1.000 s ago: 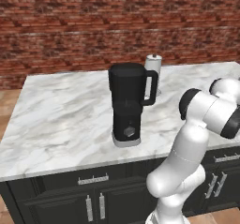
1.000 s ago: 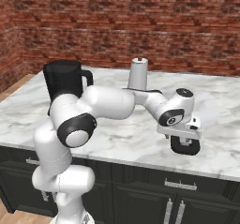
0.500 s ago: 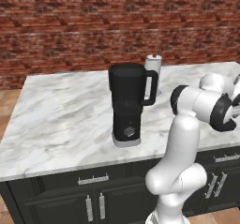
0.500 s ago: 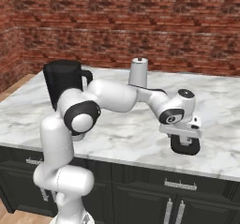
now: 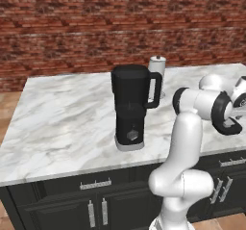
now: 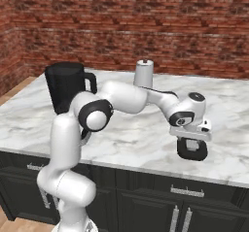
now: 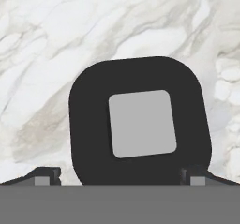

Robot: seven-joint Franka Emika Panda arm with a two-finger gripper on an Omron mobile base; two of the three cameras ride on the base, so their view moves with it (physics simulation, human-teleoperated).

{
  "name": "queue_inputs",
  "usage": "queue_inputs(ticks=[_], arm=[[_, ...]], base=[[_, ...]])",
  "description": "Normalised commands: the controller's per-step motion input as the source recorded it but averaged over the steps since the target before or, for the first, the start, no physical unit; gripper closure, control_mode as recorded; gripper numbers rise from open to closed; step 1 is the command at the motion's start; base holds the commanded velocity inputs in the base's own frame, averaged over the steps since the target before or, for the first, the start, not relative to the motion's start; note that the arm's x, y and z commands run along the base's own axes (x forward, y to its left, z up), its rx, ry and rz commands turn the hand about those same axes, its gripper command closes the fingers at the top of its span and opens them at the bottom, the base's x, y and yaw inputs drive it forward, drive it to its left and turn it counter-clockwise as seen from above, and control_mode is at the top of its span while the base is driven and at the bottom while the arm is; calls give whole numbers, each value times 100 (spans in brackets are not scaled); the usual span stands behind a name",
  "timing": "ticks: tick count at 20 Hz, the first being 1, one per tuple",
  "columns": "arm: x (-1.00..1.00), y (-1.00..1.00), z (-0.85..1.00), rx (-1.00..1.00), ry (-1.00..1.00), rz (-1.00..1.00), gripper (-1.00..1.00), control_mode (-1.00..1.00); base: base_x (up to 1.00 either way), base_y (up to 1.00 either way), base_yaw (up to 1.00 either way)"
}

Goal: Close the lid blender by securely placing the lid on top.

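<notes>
The lid [image 7: 140, 124] is a dark cap with rounded corners and a grey square in its middle; it lies flat on the marble counter [image 6: 131, 139], near the front edge at the right [image 6: 193, 153]. My gripper [image 6: 191, 143] hangs straight over it, open, with one fingertip [image 7: 47, 174] over the lid's edge and the other just outside it. The blender [image 5: 130, 104] stands upright far to the left [image 6: 65, 83], black, its loop handle facing the arm and its jar top uncovered.
A small white knob-topped cylinder [image 5: 156, 72] stands behind the blender toward the brick wall [image 6: 143, 73]. My arm stretches across the counter between blender and lid. Dark cabinets [image 5: 96, 205] run below the counter's front edge.
The arm's elbow and shoulder links have swung round, while the gripper has stayed over the lid, rising slightly away from it. Blender and lid have not moved.
</notes>
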Motion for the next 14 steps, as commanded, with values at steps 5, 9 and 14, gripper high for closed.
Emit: queue_inputs(ticks=[5, 9, 14], arm=[[7, 0, -43, 0, 0, 0, -100, -100], [7, 0, -35, 0, 0, 0, -100, -100], [16, -2, -12, 0, 0, 0, -100, -100]], base=[[0, 0, 0], [0, 0, 0], [0, 0, 0]])
